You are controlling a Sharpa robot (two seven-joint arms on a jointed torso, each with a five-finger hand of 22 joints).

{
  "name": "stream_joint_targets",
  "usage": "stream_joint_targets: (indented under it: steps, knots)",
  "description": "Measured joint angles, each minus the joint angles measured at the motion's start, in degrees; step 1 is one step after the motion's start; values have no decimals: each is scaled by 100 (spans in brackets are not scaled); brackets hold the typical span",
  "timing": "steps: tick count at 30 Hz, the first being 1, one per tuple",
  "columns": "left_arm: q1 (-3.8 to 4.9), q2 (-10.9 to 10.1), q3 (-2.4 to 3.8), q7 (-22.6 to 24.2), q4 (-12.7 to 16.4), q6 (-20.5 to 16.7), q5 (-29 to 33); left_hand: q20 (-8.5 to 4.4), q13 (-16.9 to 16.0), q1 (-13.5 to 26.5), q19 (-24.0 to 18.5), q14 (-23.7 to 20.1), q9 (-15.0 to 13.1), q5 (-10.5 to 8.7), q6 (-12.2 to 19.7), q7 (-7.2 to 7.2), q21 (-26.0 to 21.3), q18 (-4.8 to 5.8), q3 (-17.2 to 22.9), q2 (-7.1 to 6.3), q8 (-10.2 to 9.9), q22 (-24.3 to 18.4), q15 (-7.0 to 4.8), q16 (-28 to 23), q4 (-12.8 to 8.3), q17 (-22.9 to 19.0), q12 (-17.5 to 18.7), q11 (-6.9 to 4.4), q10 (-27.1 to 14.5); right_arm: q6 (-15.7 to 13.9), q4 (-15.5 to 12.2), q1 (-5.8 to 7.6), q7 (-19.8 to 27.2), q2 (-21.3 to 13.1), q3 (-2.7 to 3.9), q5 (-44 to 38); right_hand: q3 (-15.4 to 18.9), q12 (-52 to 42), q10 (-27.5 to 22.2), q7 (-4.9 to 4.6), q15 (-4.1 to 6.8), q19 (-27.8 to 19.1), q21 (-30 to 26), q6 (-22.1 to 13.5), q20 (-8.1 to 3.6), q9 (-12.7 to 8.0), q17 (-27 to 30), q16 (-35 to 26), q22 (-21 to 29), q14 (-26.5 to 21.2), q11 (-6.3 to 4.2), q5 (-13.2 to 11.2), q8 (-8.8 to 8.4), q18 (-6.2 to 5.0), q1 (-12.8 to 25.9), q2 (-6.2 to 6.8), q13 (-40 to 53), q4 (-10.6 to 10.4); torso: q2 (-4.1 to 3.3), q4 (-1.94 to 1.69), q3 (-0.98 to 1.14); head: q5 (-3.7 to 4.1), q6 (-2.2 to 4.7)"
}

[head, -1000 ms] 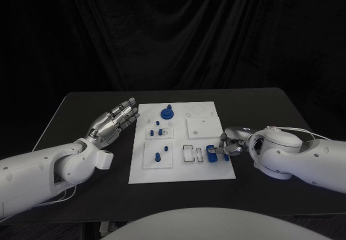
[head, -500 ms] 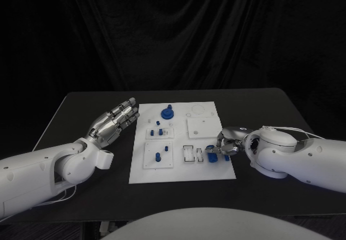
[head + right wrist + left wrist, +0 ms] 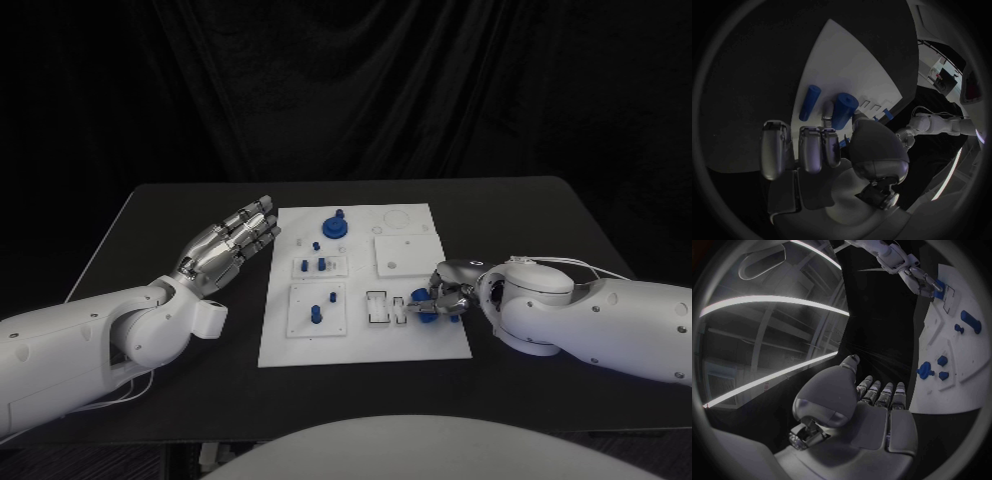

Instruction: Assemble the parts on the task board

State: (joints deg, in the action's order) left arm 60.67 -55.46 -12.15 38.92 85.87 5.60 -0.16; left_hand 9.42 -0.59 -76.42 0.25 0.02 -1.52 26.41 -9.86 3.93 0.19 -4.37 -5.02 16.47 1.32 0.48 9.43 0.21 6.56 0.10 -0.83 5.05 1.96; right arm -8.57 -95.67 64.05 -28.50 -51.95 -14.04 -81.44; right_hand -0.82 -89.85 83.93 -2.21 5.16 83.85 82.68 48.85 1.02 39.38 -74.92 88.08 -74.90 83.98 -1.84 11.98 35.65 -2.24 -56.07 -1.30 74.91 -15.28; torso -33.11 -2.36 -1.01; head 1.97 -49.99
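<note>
The white task board (image 3: 361, 340) lies in the middle of the black table. My left hand (image 3: 228, 245) hovers open and flat beside the board's left edge; its palm (image 3: 861, 410) holds nothing. My right hand (image 3: 450, 292) is curled over the board's front right part. There a thick blue cylinder (image 3: 843, 111) lies next to a thinner one (image 3: 809, 102). A fingertip and the thumb flank the thick cylinder's near end, and I cannot tell whether they grip it. A blue cylinder (image 3: 428, 316) shows just left of that hand.
A blue round knob (image 3: 335, 226) stands at the board's far end, and small blue pegs (image 3: 313, 265) sit in the left blocks. A white square plate (image 3: 407, 253) lies just beyond my right hand. Bare black table (image 3: 173, 210) surrounds the board.
My right hand has crept left over the board's front right corner and now covers the right-hand cylinder. The left hand has stayed still.
</note>
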Motion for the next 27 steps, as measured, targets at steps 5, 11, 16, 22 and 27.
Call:
stream_joint_targets:
  steps: [5, 11, 16, 22, 27]
  knots:
    - [-5, 3, 0, 0, -8, 11, 0, 0, -8, 16, 0, 0, 0, 0, 2, 17, 0, 0, 40, -16, 0, 0, 0, 0, -8, -3, -9, 49, 8, -5, 35, -2, 21, 63, 16, -2, -163, 0, -1, -36, 0, 0, -36, -5, 0, 35, 0, -1, 0, 0, 1, 831, -87, 0, -306, 87, 0, 208, 3, 5, 1, -9, 0]
    - [-11, 10, 0, 0, -11, 27, 0, 0, -31, 30, 0, -8, 0, 0, -18, 38, 0, 0, 73, -30, 23, 0, -37, 0, -23, -5, -71, 115, 74, -81, 44, -8, 121, 69, 16, 34, -337, 0, 0, 3, 38, 21, -36, 26, -21, 89, 0, -22, 0, 4, 1, 2398, -150, 0, -627, 221, 0, 199, -1, 3, 5, -19, 0]
    - [-18, 9, 0, 0, -11, 35, 0, 0, -31, 30, 0, 0, -2, 0, -18, 38, 0, 0, 80, -30, 23, 0, -64, 0, -16, -5, -88, 152, 71, -294, 17, -26, 274, 28, 4, 191, -515, 0, 11, 11, 41, 0, -36, 34, -42, 210, 0, -22, -4, 1, -51, 3648, -158, 0, -738, 333, -1, 20, -3, -1, 5, -40, 0]
    - [-21, 2, 0, 0, -11, 41, 0, 0, -31, 30, 0, 0, -5, 0, -18, 38, 0, 0, 80, -30, 23, 0, -63, 0, -16, -4, -88, 153, 71, -676, -157, -55, 524, -57, -10, 658, -753, 0, 11, 11, 62, 20, -14, 30, -62, 278, 0, -22, -4, 22, -51, 3707, -30, 0, -674, 454, -1, -219, -2, 5, 4, -78, 0]
    - [-22, 1, 0, 0, -10, 43, 0, 0, -31, 30, 0, 0, -5, 0, -18, 38, 0, 0, 80, -30, 23, 0, -63, 0, -16, -4, -88, 153, 71, -969, -337, -55, 728, -88, 20, 1197, -832, 0, 10, 12, 63, 20, -14, 28, -62, 519, 0, -50, -4, 23, -53, 3962, -23, 0, -383, 500, 4, -297, -1, 10, 2, -102, 0]
